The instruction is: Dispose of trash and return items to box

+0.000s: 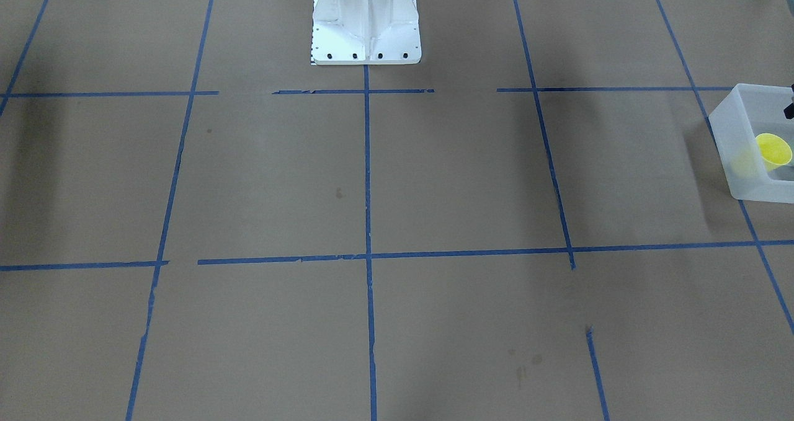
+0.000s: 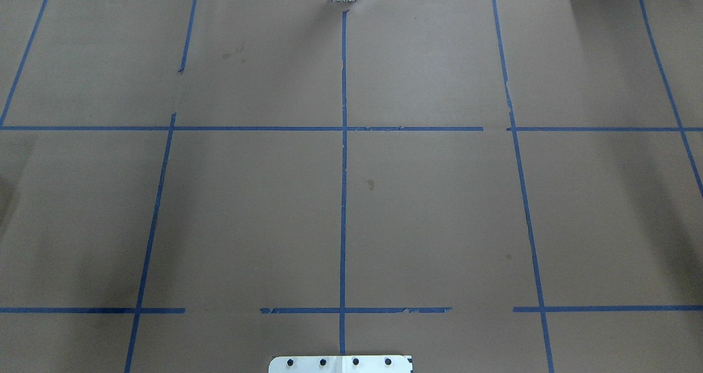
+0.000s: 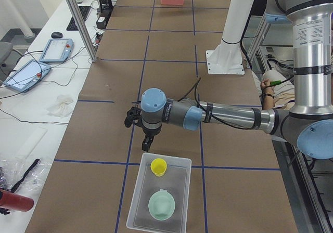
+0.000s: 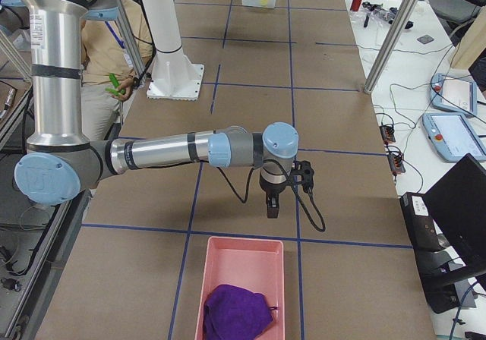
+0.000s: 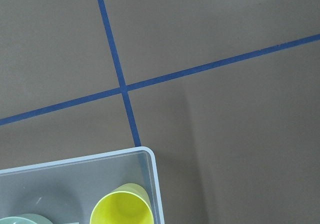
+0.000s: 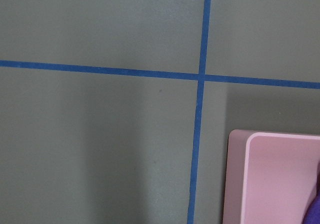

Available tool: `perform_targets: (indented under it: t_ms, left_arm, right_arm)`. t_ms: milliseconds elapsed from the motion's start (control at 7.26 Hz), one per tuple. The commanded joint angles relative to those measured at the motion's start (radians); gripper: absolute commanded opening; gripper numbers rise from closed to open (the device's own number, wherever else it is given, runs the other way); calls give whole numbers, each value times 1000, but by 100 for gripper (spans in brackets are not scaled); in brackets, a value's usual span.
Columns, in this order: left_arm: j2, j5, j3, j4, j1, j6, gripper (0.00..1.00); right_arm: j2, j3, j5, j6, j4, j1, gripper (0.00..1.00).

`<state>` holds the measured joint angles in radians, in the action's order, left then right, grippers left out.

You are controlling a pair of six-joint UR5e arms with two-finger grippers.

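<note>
Yellow tapered plastic cup (image 1: 773, 148) sits, from the front, inside the translucent frosted-white rectangular bin (image 1: 729, 136). Left-side view: shallow mint-green bowl (image 3: 161, 205) beside it, left gripper (image 3: 146, 144) hovering off the rim; right-side view: right gripper (image 4: 272, 208) near a pink tray (image 4: 243, 268) holding purple cloth (image 4: 234, 316). Both grippers are too small to read their jaws; sorting looks done, so both need only retreat

Front view: the frosted-white translucent plastic bin (image 1: 735, 160) runs off the right edge, so you only get one corner with the small yellow plastic cup (image 1: 773, 148) in it. Left wrist view clips that cup at the bottom edge, and the pale mint-green round bowl (image 5: 22, 219) is just a sliver bottom left. Right wrist view: the pink rectangular plastic tray (image 6: 280, 184) is chopped off lower right, and the purple cloth (image 6: 315, 214) barely peeks in. The left gripper (image 3: 146, 145) and right gripper (image 4: 272, 209) are too small to read their jaws.
</note>
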<state>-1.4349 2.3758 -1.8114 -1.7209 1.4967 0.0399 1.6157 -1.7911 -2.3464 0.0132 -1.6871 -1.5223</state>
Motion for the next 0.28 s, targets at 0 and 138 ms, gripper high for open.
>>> perform_targets:
  t_ms: [0, 138]
  left_arm:
    - [-13, 2, 47, 0, 0, 1, 100]
    - [-15, -4, 41, -2, -4, 1, 100]
  right_arm:
    - [-25, 16, -2, -1, -2, 11, 100]
    - [-19, -6, -8, -1, 0, 10, 100]
